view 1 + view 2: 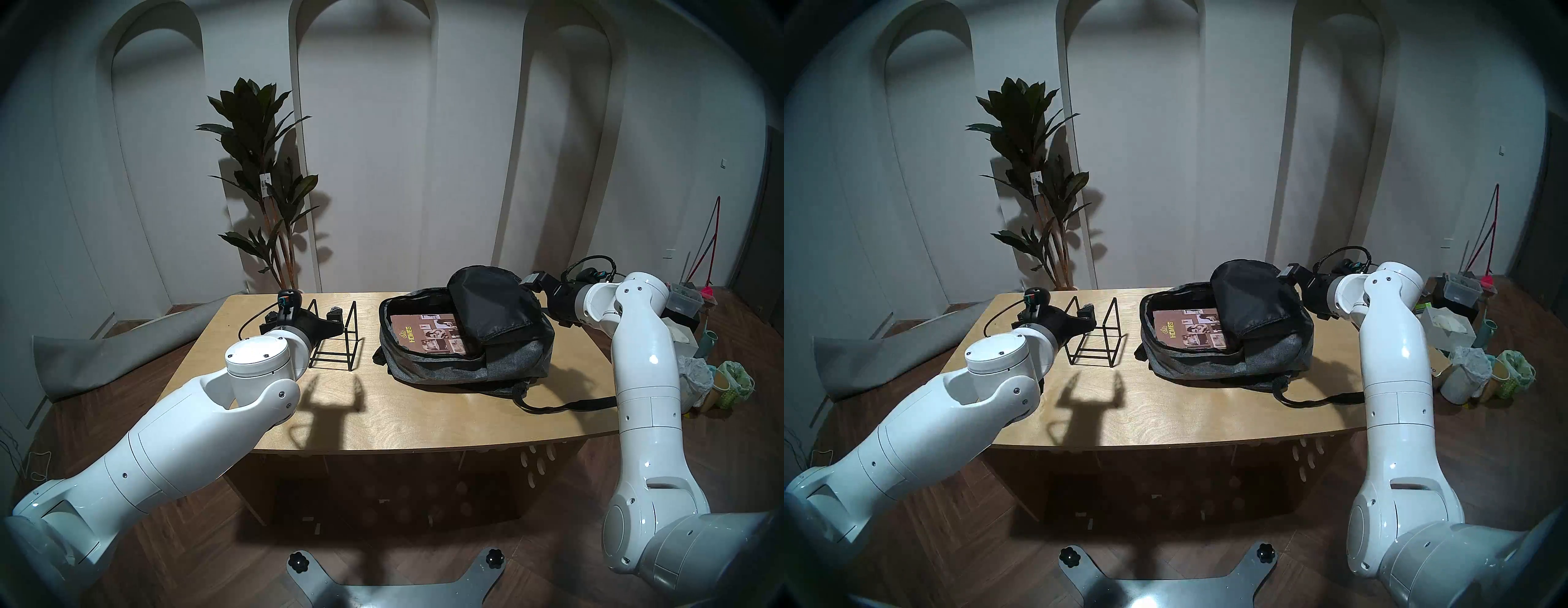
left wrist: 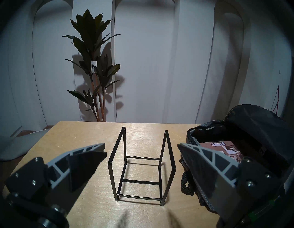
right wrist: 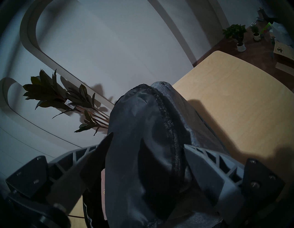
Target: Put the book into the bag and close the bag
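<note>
**Book in, flap still up**

While the book (image 1: 428, 335) lies flat inside the open bag (image 1: 466, 361), cover up, you are on the closing step. In the head view the black-lined flap (image 1: 488, 301) stands raised, and the right gripper (image 1: 535, 283) sits at its far right edge, one fingertip in plain view.

Left wrist view: the left gripper (image 2: 141, 147) is spread wide and empty, bracketing the wire stand (image 2: 141, 164) on the table (image 2: 79, 137); the bag sits just beyond its right-hand finger.

Right wrist view: the flap fills the gap between both fingers (image 3: 101, 151). They do not pinch it but merely straddle it.

Judgement: next, bring the flap down over the book, then find the zip pull, not visible here.
</note>
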`<state>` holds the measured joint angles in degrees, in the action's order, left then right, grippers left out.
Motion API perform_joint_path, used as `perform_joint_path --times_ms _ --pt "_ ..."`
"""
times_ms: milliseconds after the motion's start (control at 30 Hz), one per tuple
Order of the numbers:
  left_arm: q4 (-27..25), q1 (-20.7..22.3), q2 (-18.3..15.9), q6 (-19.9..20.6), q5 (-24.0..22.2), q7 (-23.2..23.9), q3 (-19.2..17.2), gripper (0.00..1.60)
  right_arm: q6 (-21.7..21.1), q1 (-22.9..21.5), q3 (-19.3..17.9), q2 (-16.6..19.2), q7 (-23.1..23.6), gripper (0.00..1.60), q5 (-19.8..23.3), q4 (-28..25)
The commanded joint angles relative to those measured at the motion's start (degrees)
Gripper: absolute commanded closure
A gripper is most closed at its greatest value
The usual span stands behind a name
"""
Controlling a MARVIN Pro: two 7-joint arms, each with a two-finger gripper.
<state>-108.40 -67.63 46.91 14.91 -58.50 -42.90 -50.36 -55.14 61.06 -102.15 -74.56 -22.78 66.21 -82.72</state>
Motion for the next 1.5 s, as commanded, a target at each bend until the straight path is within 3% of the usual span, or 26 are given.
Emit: perform_joint_path --times_ms 0,333,800,1133,1467 --pt "-0.6 0.5 -0.3 -1.0 0.5 -0.7 -1.1 0.0 0.1 -2.1 1.1 0.2 0.3 0.0 0.8 -0.4" --pt "-1.1 -0.2 -1.1 -1.6 0.4 -1.5 -1.3 0.0 0.1 -2.1 1.8 0.2 1.0 0.0 2.0 -0.8" --pt "-3.0 -2.3 -3.3 -3.6 -0.1 -2.6 -2.0 0.0 0.1 -2.0 3.8 -3.1 -0.9 0.0 4.3 -4.6" --pt "-4.6 -4.3 -5.6 -5.8 -0.6 -3.2 -3.8 0.0 0.1 -2.2 7.9 -6.1 -2.9 0.0 4.7 -7.5" --pt "-5.2 -6.3 -7.6 -8.3 -1.4 -3.2 -6.2 0.0 1.6 -5.2 14.0 -10.1 -5.1 0.03 3.7 -7.9"
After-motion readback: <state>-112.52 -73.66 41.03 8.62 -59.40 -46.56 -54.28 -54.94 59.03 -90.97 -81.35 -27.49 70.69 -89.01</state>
